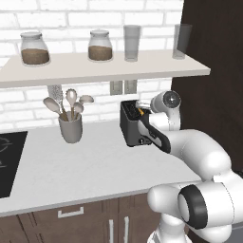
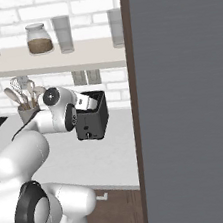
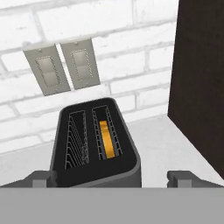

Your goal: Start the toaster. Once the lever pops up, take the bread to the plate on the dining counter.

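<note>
Above the toaster (image 3: pixel 94 144) on the grey worktop (image 1: pixel 71 166), gripper (image 3: pixel 113 177) spread wide, empty; bread (image 3: pixel 106 139) sits low in right slot; starting apparently done, transfer to plate not begun.

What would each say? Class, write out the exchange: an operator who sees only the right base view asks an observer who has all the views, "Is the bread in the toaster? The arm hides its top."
Observer: Yes. The hand view looks down on the toaster, and the bread sits low in one of its two slots.
Operator: And the other slot?
Observer: In the hand view it holds only its wire rack, no slice.
Operator: Is the claw gripping anything?
Observer: No. The claw is open, with one fingertip out past each side of the toaster, and it holds nothing.
</note>
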Tool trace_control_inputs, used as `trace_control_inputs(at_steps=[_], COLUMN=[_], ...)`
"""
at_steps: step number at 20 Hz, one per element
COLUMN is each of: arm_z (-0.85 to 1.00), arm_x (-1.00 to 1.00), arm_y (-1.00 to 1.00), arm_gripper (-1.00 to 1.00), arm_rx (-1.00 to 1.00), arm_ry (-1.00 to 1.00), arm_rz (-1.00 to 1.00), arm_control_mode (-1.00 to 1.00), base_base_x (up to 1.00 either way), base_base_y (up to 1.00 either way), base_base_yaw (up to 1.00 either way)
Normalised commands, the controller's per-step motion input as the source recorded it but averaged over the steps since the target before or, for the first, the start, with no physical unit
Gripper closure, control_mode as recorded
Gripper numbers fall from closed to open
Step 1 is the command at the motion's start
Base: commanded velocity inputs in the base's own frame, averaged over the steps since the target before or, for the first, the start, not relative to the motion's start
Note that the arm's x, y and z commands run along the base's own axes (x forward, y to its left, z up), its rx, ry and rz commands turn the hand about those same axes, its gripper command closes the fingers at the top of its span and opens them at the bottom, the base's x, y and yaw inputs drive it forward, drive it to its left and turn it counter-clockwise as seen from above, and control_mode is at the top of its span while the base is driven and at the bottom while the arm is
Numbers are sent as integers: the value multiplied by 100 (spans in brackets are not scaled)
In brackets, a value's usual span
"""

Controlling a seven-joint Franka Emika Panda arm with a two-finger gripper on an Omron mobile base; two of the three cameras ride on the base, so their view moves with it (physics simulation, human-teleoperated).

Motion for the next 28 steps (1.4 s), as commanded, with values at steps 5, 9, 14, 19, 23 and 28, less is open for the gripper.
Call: trace_control_inputs(at_steps=[5,9,14,19,23,28], arm_z=[0,0,0,0,0,0], arm_x=[0,0,0,0,0,0], arm_y=[0,0,0,0,0,0], arm_gripper=[-100,-100,-100,-100,-100,-100], arm_rx=[0,0,0,0,0,0], arm_ry=[0,0,0,0,0,0], arm_rz=[0,0,0,0,0,0], arm_control_mode=[-100,-100,-100,-100,-100,-100], base_base_x=[0,0,0,0,0,0], base_base_y=[0,0,0,0,0,0], base_base_yaw=[0,0,0,0,0,0])
